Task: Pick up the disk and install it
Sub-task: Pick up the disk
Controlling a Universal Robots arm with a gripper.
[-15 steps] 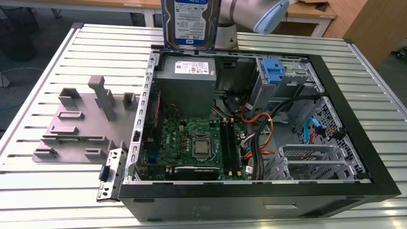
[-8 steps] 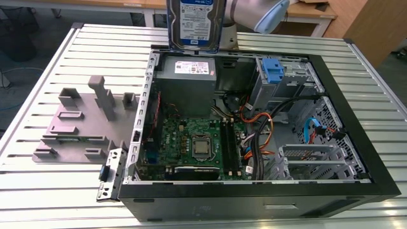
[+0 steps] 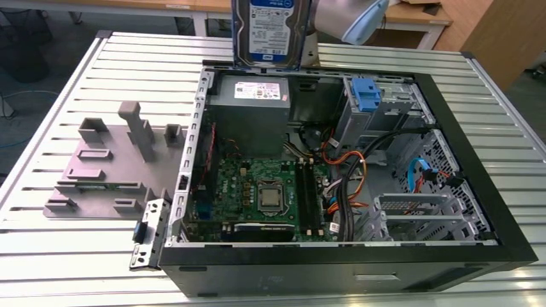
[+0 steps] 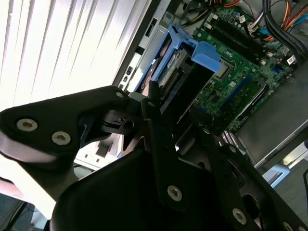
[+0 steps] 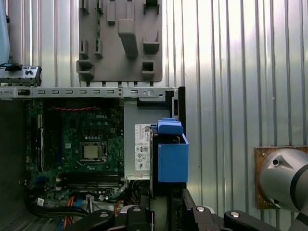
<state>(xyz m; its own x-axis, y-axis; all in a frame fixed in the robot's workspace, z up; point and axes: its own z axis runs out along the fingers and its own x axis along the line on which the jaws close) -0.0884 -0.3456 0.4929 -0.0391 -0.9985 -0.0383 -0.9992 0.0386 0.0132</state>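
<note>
disk gripped in hand, upright — above case

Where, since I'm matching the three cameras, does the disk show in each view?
Exterior view: the disk stands upright at top centre, above the far wall of the case.
Second wrist view: the disk is edge-on with blue rails, in front of the motherboard.
First wrist view: the disk is edge-on, beside the stickered power supply.
Shared landmark: the processor socket.
</note>
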